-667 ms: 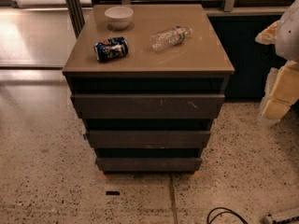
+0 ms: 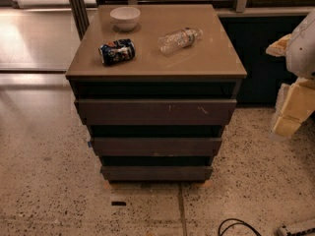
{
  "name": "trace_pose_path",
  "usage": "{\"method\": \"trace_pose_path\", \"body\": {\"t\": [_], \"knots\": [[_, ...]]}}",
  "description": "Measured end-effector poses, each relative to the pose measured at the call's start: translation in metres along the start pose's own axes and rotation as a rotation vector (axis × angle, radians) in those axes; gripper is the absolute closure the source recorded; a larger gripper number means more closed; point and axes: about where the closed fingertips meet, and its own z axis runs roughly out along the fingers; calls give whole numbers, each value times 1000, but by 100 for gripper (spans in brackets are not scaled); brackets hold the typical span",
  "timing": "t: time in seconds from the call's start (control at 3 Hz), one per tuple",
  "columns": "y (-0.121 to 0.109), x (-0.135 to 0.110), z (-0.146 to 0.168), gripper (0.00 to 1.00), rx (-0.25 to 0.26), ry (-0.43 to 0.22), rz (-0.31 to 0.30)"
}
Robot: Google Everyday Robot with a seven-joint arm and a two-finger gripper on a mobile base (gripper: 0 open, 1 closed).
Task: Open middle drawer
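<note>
The middle drawer [image 2: 156,146] is the wide dark grey-brown front between the taller scratched top drawer [image 2: 155,112] and the narrow bottom drawer [image 2: 156,173]. It looks shut, and none of its inside shows. My gripper [image 2: 288,122] is at the right edge of the camera view. It is pale yellow, hangs below the white arm [image 2: 305,43], and is well to the right of the cabinet and apart from it.
On the cabinet top [image 2: 211,58] are a white bowl [image 2: 125,17], a blue can on its side [image 2: 117,51] and a clear plastic bottle on its side [image 2: 179,39]. A black cable [image 2: 236,226] lies on the speckled floor at the lower right. A dark wall panel [image 2: 266,63] stands behind on the right.
</note>
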Motion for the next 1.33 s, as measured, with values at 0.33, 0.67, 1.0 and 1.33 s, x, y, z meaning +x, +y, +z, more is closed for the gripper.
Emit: {"method": "trace_pose_path", "body": {"t": [0.33,0.67,1.0,1.33], "knots": [[14,7,36,0,-5,-14,-20],[24,13,90,0,-2,-18,-46],[39,23,155,0,-9,-7,-33],[39,24,159,0,-8,-12,-38]]}}
